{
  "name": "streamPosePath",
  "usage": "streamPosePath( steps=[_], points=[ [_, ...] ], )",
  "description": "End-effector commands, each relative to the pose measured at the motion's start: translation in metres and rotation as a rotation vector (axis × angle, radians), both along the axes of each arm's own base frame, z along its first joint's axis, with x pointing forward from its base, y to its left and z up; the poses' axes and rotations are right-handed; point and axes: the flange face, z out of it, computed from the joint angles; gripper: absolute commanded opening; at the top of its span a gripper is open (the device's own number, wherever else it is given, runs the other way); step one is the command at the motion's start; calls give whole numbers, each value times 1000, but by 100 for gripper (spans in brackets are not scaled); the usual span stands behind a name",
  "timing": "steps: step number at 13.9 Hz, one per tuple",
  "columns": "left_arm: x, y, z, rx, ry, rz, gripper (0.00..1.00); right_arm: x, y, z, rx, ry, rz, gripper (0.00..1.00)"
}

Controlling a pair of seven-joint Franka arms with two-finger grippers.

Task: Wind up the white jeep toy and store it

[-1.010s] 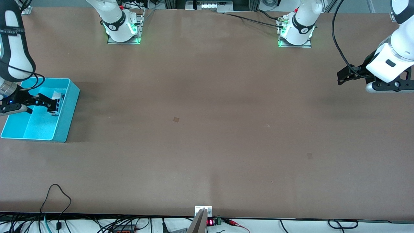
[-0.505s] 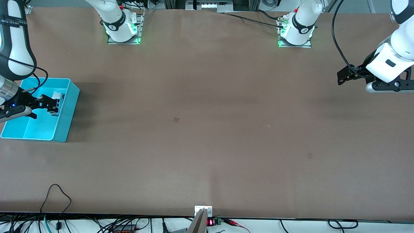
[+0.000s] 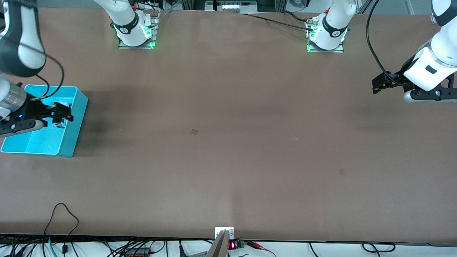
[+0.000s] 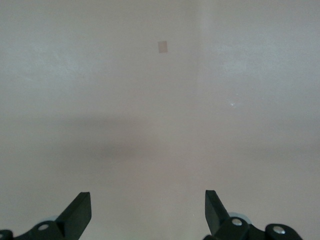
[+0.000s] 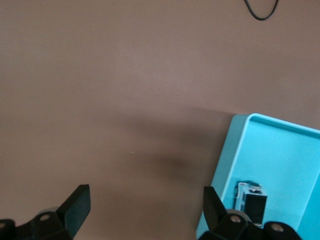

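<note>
The white jeep toy [image 5: 251, 201] lies inside the blue bin [image 5: 280, 155] close to its wall, white with a black section. In the front view the toy [image 3: 61, 123] is mostly hidden under my right gripper [image 3: 63, 112], which hangs over the bin's [image 3: 73, 135] wall on the side toward the table's middle. My right gripper [image 5: 145, 210] is open and empty, with the jaws wide apart. My left gripper [image 3: 379, 82] waits open and empty above bare table at the left arm's end, and its wrist view [image 4: 147, 212] shows only bare table.
The blue bin stands at the right arm's end of the table. The two arm bases [image 3: 135, 34] [image 3: 326, 35] stand along the edge farthest from the front camera. A small tape mark [image 3: 194, 131] lies mid-table. Cables [image 3: 62, 221] hang at the near edge.
My right gripper was already open over the bin. It has since risen and shifted toward the bin's wall. The left arm has not moved.
</note>
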Motion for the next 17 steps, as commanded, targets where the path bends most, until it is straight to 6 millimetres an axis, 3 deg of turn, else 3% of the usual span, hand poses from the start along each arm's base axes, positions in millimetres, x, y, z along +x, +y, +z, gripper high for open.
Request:
streamPosePath(
  steps=[1, 4, 6, 8, 10, 12, 14, 17],
  points=[
    [-2, -2, 6, -11, 20, -6, 100, -21, 33, 35, -9, 27, -53, 100],
    [-3, -12, 7, -8, 18, -17, 100, -28, 57, 90, -25, 41, -32, 100],
    [-2, -15, 7, -3, 16, -20, 100, -27, 61, 120, -30, 29, -56, 100],
    [-4, -29, 6, -2, 16, -39, 100, -29, 64, 128, -27, 16, -78, 100],
    [-2, -29, 6, -1, 14, -39, 100, -33, 68, 129, -17, 34, -110, 100],
    [-3, -29, 8, -2, 14, -40, 100, -44, 94, 142, -17, 34, -192, 100],
    [-2, -26, 8, -1, 14, -42, 100, -49, 91, 148, -27, 27, -223, 100],
    [3, -21, 10, 1, 7, -44, 100, -47, 80, 156, -25, 4, -118, 100]
  ],
)
